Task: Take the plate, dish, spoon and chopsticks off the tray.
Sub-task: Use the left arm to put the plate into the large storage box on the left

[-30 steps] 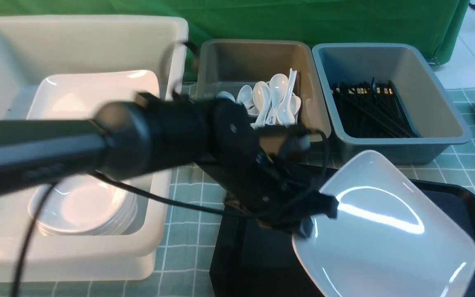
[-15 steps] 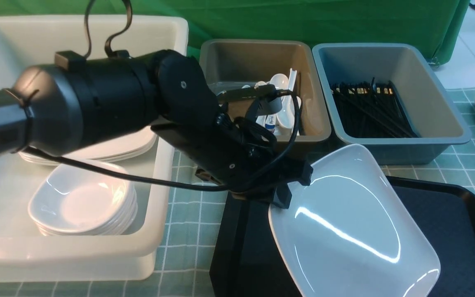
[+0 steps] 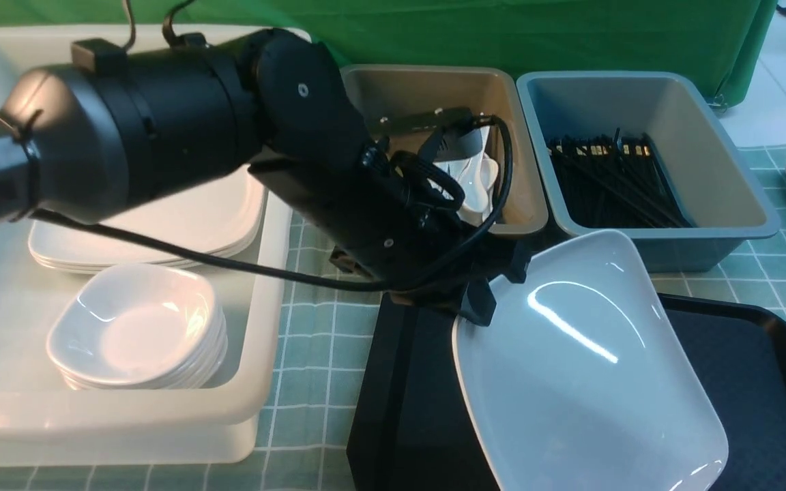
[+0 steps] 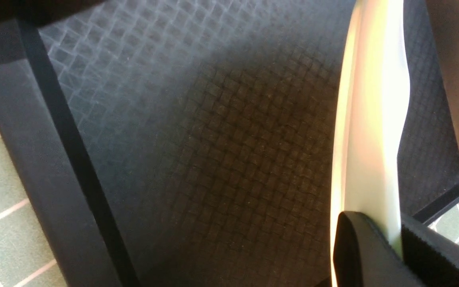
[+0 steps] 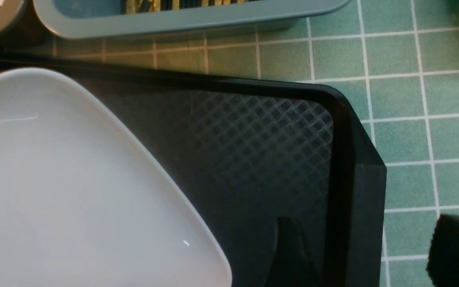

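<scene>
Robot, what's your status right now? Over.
Left gripper shut on plate rim. Right gripper open, empty, over tray corner. Plate tilted above tray. Nothing seen blocking.

No words, numbers or brand names can be read anywhere. The only markings are small gold patches near the ends of the pile of black chopsticks (image 3: 611, 181) in the blue-grey bin (image 3: 727, 204), too small and blurred to make out.

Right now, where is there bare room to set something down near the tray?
Bare: the tray floor between the plate and its right rim; the checked cloth between the white bin and the tray. Crowded: the white bin, with stacked plates and dishes.
</scene>
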Action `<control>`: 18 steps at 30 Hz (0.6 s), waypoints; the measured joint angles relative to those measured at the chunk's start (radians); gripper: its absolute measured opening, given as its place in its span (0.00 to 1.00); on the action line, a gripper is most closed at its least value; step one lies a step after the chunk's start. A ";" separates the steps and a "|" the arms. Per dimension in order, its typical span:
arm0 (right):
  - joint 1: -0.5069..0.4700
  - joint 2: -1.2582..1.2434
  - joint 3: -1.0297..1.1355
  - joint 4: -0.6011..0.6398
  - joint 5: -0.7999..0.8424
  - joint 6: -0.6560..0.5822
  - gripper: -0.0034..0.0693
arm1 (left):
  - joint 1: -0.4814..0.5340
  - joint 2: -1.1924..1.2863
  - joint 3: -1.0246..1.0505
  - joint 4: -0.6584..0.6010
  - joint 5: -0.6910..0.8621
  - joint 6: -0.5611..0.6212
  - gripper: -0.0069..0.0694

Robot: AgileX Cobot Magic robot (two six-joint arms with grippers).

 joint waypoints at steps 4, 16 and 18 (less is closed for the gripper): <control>0.000 0.000 0.000 0.000 0.000 0.000 0.69 | 0.008 -0.002 -0.020 0.002 0.014 0.003 0.12; 0.000 -0.044 0.000 0.001 0.002 0.000 0.69 | 0.278 -0.093 -0.216 0.004 0.133 0.015 0.13; 0.000 -0.052 0.000 0.001 0.002 0.000 0.69 | 0.378 -0.122 -0.266 0.003 0.158 0.015 0.13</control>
